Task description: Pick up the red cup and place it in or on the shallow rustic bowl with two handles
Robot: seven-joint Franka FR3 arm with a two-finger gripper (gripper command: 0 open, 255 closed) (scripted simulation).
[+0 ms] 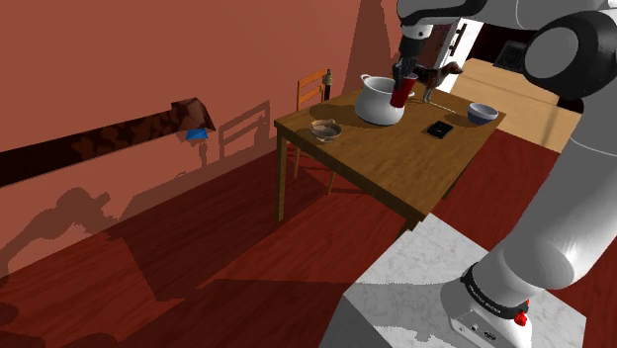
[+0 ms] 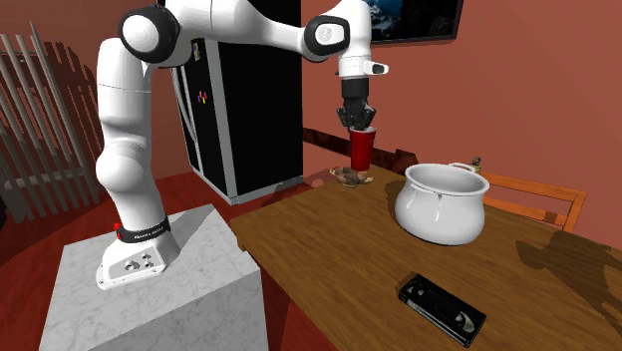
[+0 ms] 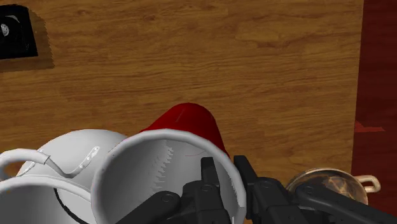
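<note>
In the shoulder view, the hand (image 1: 402, 81) hangs straight down over the far side of the table (image 1: 396, 168) with the red cup (image 1: 399, 96) under it, close in front of the white pot (image 1: 379, 101). The shallow bowl (image 1: 325, 129) sits apart, toward this view's left near the table edge, so the cup is judged to be in carry rather than in place. A blue bowl (image 1: 483, 112) and a black cassette (image 1: 439, 128) lie toward the right, out of the way.

In the second exterior view, the cup (image 2: 362, 150) hangs upright and clear of the wood, high enough to pass over a rim. The bowl (image 2: 352, 176) shows low behind it.

In the wrist view, the fingers (image 3: 208, 181) are closed to a narrow gap on the cup's wall, one inside the white interior and one outside. Pinching the rim this way keeps the cup (image 3: 188, 121) upright and its base free for setting down. The two-handled bowl (image 3: 326, 184) lies just beside the hand, not beneath the cup, so a short sideways shift seems to be needed before lowering.
</note>
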